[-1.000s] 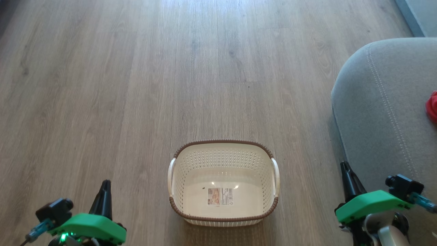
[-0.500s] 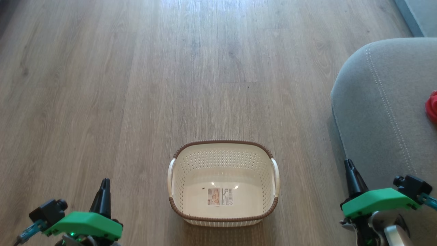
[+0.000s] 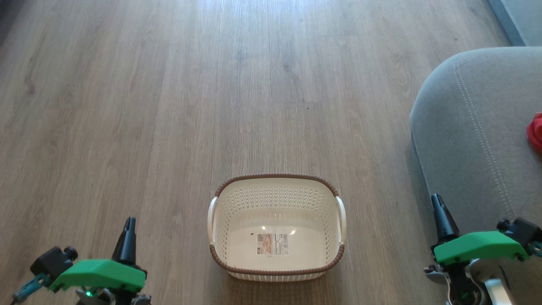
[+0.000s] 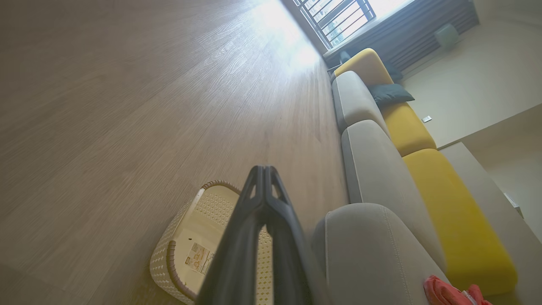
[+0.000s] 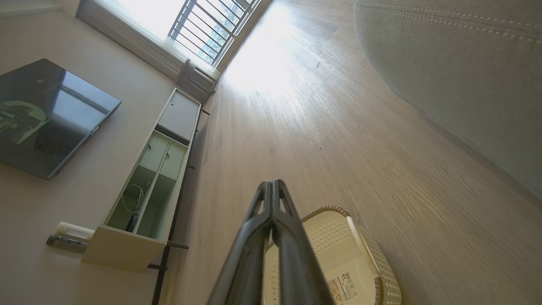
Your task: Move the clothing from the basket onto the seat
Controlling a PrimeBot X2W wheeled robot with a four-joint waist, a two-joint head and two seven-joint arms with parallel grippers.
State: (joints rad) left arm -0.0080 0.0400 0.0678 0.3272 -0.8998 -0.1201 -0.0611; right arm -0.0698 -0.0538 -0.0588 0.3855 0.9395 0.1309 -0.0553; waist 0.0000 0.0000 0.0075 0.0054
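The cream basket [image 3: 276,186] with a brown rim stands on the wood floor, holding nothing but its paper label [image 3: 273,243]; it also shows as the basket [image 4: 178,250] and the basket [image 5: 338,237] in the wrist views. The grey seat [image 3: 478,127] fills the right side, and red clothing [image 3: 535,132] lies on it at the frame edge, seen too as clothing [image 4: 444,292] on the seat [image 4: 372,250]. My left gripper [image 3: 129,222] is shut and holds nothing, low at the left. My right gripper [image 3: 437,199] is shut and bare beside the seat's front.
Wood floor [image 3: 169,106] stretches ahead and to the left. A row of grey and yellow sofa cushions [image 4: 406,131] runs toward a window. A TV [image 5: 42,114] and a low cabinet [image 5: 152,178] stand along the opposite wall.
Both arms have moved slightly up in the head view and slightly outward, the left to the left, the right to the right. Basket and clothing have not moved.
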